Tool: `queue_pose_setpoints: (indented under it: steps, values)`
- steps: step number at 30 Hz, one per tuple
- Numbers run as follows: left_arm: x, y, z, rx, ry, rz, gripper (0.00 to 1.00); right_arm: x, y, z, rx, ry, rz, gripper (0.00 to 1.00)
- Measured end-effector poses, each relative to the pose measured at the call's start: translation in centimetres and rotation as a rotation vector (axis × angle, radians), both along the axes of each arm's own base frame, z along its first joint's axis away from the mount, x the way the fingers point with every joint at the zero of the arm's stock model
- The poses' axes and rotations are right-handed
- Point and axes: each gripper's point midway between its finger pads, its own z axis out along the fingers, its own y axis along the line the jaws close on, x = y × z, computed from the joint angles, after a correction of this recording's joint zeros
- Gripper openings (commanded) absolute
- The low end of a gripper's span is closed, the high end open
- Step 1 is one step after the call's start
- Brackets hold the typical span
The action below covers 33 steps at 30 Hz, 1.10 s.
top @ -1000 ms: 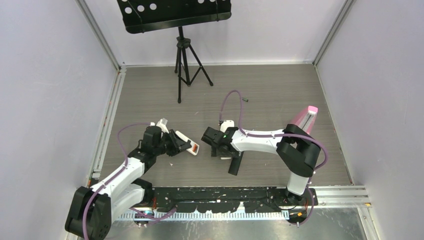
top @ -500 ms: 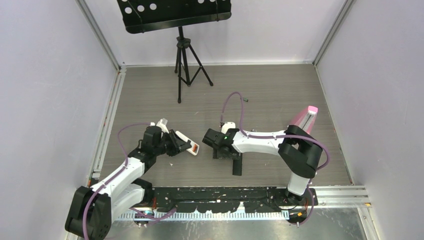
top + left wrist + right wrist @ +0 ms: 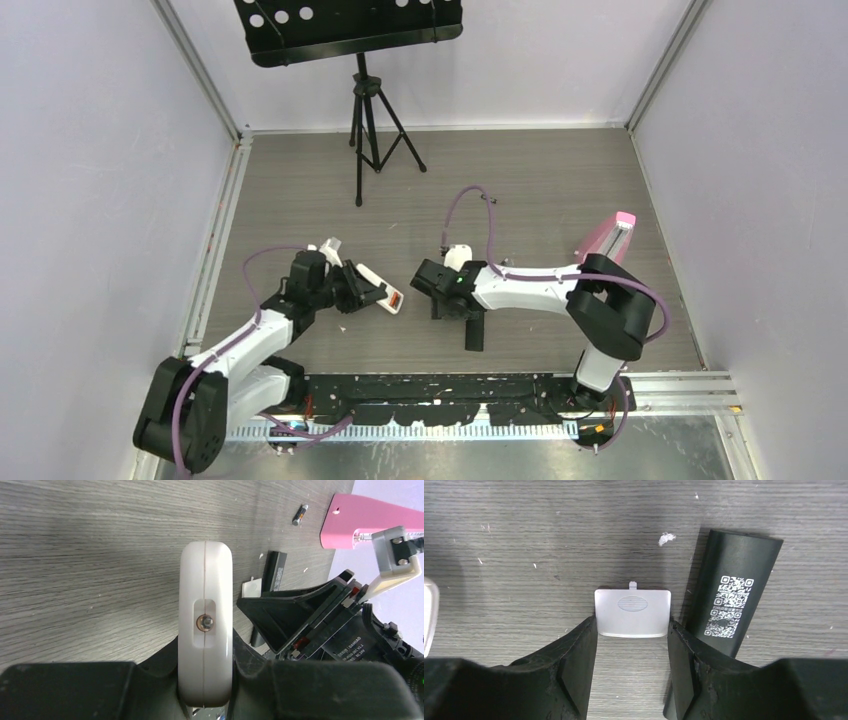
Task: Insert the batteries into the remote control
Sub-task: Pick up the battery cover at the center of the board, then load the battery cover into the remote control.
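Battery (image 3: 300, 515) lies loose, others loaded. Left gripper (image 3: 205, 690) clenched on white remote (image 3: 205, 605). Right gripper (image 3: 631, 645) straddles detached cover (image 3: 632, 613); grasped or not, cannot tell.

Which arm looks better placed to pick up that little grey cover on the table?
Right. The right gripper straddles the grey cover; the left gripper is occupied, clamping the white remote.

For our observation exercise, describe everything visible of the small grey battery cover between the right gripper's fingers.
The battery cover is a light grey, plastic-looking rounded rectangle with a small tab on its far edge and a ribbed oval thumb mark. It lies flat on the wood-grain table, between the right gripper's fingers, which reach its side edges; contact is unclear. A black remote lies right of it.
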Motion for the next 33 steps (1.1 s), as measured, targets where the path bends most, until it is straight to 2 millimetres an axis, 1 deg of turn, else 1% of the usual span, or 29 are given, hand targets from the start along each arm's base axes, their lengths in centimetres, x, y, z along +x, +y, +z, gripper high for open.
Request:
queue_pose_setpoints:
  steps: [4,7,12,14,17,22,28,33]
  values:
    - [-0.3,-0.8,-0.8,-0.02,0.038,-0.047,0.0,0.2,-0.3,0.4,-0.001,-0.041,0.122,0.45]
    - [-0.5,-1.7,-1.5,-0.029,0.078,-0.09,0.0,0.3,-0.3,1.9,0.024,-0.094,0.262,0.45]
    - [0.1,-4.0,-1.5,-0.051,0.084,-0.171,0.0,0.7,1.5,5.6,0.108,-0.2,0.487,0.45]
    - [0.6,-4.9,-1.4,-0.062,0.075,-0.195,0.0,0.6,2.3,6.3,0.133,-0.222,0.56,0.45]
    - [1.0,-5.7,-1.2,-0.08,0.062,-0.223,0.0,0.1,3.1,6.5,0.157,-0.23,0.663,0.45]
    - [0.8,-6.5,-0.9,-0.112,0.045,-0.264,0.0,-0.6,3.5,6.3,0.16,-0.226,0.784,0.45]
    - [0.6,-7.0,0.2,-0.147,0.017,-0.299,0.0,-0.9,4.0,6.4,0.169,-0.235,0.855,0.45]
    - [0.2,-7.3,1.8,-0.18,-0.022,-0.333,0.0,-0.6,4.5,6.6,0.181,-0.267,0.879,0.46]
